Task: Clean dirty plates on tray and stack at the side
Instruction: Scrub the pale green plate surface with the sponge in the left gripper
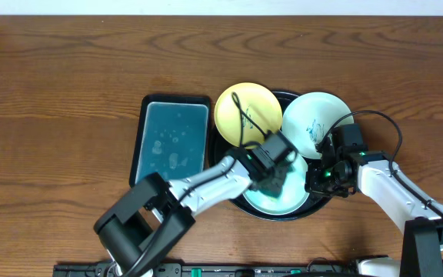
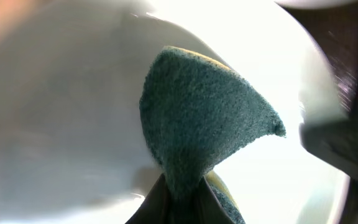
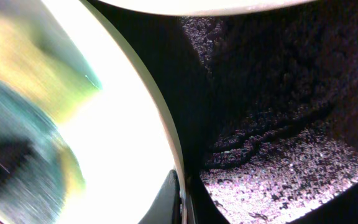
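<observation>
The black round tray holds three plates. A pale yellow plate with a dark scribble lies at its upper left. A mint plate with a blue scribble lies at its upper right. A second mint plate lies at the front. My left gripper is shut on a green sponge and presses it onto this front plate. My right gripper is shut on the front plate's right rim, with its fingers either side of the edge. The tray floor shows beside it.
A rectangular teal tray with wet spots lies left of the black tray on the wooden table. A black cable loops above my right arm.
</observation>
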